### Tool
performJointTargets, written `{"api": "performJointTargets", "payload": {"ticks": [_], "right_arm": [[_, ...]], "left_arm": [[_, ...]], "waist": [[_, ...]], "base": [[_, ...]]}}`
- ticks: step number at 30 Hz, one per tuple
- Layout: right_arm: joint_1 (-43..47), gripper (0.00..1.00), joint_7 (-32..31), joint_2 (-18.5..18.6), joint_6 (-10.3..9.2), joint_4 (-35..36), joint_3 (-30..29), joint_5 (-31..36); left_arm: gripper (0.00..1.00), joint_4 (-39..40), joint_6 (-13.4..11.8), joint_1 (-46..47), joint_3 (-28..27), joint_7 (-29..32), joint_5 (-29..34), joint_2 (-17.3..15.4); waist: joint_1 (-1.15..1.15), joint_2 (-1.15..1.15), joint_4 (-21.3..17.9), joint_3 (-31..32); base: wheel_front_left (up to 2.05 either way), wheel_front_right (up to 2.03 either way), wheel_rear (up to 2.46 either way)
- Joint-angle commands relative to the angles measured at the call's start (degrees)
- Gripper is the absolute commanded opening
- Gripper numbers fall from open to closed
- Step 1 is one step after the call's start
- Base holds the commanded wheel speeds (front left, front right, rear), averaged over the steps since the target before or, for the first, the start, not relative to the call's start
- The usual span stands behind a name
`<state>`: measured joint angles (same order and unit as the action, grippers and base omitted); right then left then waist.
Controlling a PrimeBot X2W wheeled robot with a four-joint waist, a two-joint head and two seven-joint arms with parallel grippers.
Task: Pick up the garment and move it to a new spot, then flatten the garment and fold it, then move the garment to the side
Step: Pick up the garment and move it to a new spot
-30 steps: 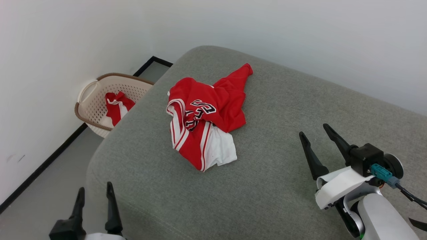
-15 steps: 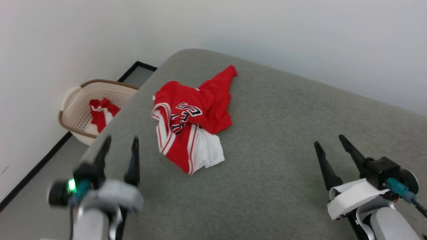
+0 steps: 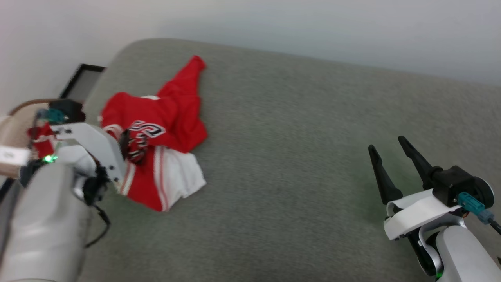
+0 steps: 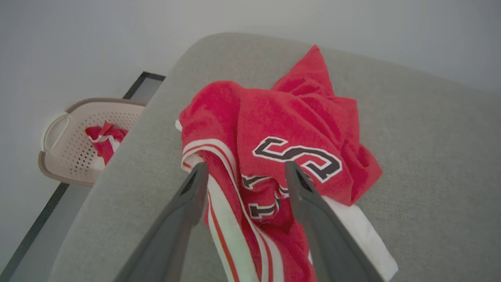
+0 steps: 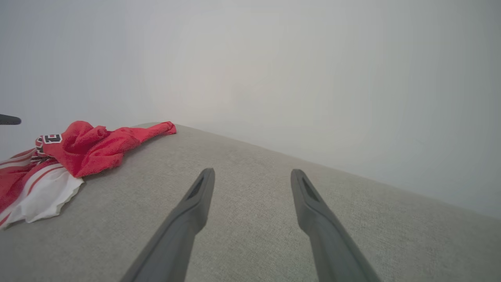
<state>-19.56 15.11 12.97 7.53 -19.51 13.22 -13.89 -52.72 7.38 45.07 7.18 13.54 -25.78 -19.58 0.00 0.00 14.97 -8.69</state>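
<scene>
Left end effector (image 4: pixel 245 165) newly at garment (image 4: pixel 289 117), wide apart; red-white cloth (image 4: pixel 102 137) in basket (image 4: pixel 78 156).

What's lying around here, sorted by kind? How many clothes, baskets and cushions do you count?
Red-and-white clothes: 2, the jersey on the cushion and a bundle in the basket
Baskets: 1
Grey cushions: 1
Total: 4

garment (image 3: pixel 172 117): red jersey with white panels, red-white striped trim, black-and-white block lettering facing up. Crumpled in an unfolded heap on the grey cushion (image 3: pixel 293 164), near its left end. One red end trails toward the cushion's back edge.
</scene>
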Motion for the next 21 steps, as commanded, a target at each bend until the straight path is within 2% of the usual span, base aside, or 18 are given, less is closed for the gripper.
{"api": "performJointTargets", "payload": {"ticks": [1,5,8,14,19,20,21], "right_arm": [[-0.60,1.00,0.04,0.03,-0.08,0.14,0.01,-0.18],[-1.40,1.00,0.05,0.70,-0.08,0.16,0.22,-0.51],[-2.03,1.00,0.05,1.49,-0.08,0.53,0.33,-0.67],[-3.90,1.00,0.05,1.88,-0.08,1.48,0.96,-0.96],[-4.70,1.00,0.05,2.02,-0.08,1.57,1.02,-0.78],[-4.65,1.00,0.05,2.08,-0.08,1.46,1.12,-0.66],[-4.63,1.00,0.05,2.13,-0.08,1.35,1.21,-0.52]], "left_arm": [[1.00,-0.32,0.09,1.15,0.12,1.63,-1.49,-0.66],[1.00,-1.67,0.10,1.88,2.68,12.75,-9.93,-4.55],[1.00,-1.00,0.11,1.95,3.42,17.81,-15.31,-6.50],[1.00,-2.00,0.11,0.70,4.51,18.70,-20.07,-9.56],[1.00,-4.71,-0.01,-0.18,6.46,18.06,-21.48,-8.63],[0.92,-5.08,-0.01,-0.33,6.92,17.80,-21.88,-8.27],[0.49,-5.29,0.00,-0.40,7.38,17.65,-22.17,-7.92]], "waist": [[0.00,0.00,-6.51,-5.70],[0.00,0.00,-9.24,-8.19],[0.00,0.00,-10.71,-10.61],[0.00,0.00,-13.16,-14.25],[0.00,0.00,-13.52,-14.97],[0.00,0.00,-13.43,-14.81],[0.00,0.00,-13.31,-14.59]], "base": [[0.00,0.00,0.00],[0.00,0.00,0.00],[0.00,0.00,0.00],[0.00,0.00,0.00],[0.00,0.00,0.00],[0.00,0.00,0.00],[0.00,0.00,0.00]]}}
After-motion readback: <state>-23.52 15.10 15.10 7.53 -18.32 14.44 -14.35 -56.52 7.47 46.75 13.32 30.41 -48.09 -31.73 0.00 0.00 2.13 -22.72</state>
